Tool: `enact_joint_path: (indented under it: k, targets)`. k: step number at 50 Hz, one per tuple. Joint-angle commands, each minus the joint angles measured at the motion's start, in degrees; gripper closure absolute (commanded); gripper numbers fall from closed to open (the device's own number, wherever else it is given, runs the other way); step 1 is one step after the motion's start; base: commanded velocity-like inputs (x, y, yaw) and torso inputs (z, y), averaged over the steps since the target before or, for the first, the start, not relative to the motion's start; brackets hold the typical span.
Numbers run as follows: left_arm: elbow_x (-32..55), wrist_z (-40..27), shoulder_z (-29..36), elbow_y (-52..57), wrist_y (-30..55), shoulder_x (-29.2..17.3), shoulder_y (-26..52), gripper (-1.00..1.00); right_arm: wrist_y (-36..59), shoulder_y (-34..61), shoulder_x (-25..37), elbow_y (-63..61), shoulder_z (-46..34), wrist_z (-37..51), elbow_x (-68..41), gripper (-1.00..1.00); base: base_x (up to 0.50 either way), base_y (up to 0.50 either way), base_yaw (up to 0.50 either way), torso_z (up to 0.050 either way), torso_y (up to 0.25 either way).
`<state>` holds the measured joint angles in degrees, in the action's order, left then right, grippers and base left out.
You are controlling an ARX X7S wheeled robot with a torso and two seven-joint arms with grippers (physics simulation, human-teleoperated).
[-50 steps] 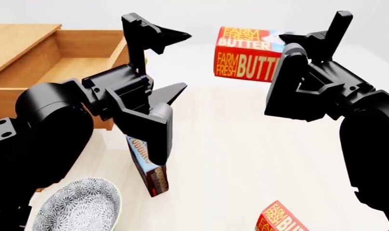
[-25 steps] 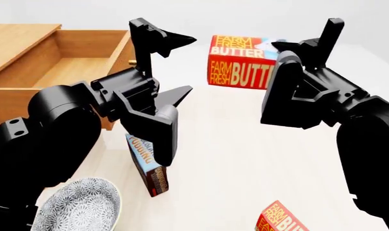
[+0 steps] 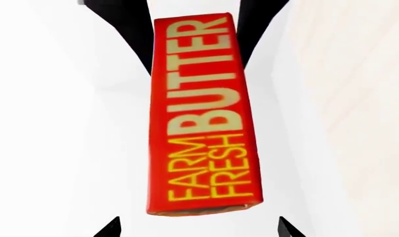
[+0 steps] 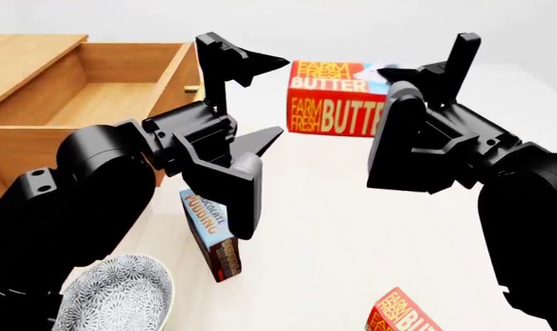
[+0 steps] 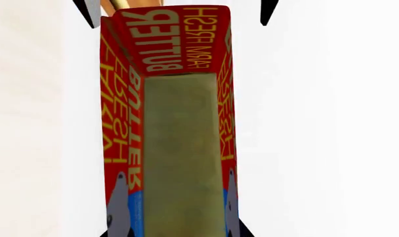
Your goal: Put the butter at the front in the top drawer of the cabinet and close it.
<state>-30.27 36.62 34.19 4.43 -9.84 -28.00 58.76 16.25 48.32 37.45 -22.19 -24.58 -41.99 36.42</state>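
The butter [image 4: 338,96], a red carton with yellow lettering, hangs in the air above the table, right of the open top drawer [image 4: 104,96] of the cabinet [image 4: 21,55]. My right gripper [image 4: 393,86] is shut on its right end; in the right wrist view the carton [image 5: 179,123] fills the space between the jaws of this gripper [image 5: 179,232]. My left gripper [image 4: 280,96] is open at the carton's left end. In the left wrist view the carton [image 3: 199,113] sits just beyond the tips of the left gripper [image 3: 198,229], with nothing between them.
A second identical butter carton [image 4: 402,314] lies at the near right edge of the table. A blue chocolate pudding box [image 4: 214,234] stands under my left arm. A patterned bowl [image 4: 113,296] sits near left. The drawer's inside shows bare wood.
My right gripper has carried the butter left and slightly down, toward the left gripper. The left gripper has shifted a little right and stays open.
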Motion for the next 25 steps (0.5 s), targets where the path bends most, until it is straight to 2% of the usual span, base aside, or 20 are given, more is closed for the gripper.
enact_joint_path:
  k: [1,25]
  targets:
    - [0.12,-0.85,0.4,-1.31,-0.66,0.44,0.34,-1.0,-1.02,0.79,0.04,-1.09,0.95,0.15,1.59,1.0,0.0,0.0,0.0,0.0,0.0]
    - [0.67,-2.32,1.31,-3.45,-2.11,1.44,0.98,-1.0,-0.83,0.41,-0.14,-2.68,0.48,-1.13,0.38,1.0,0.0,0.0,0.0,0.0,0.001]
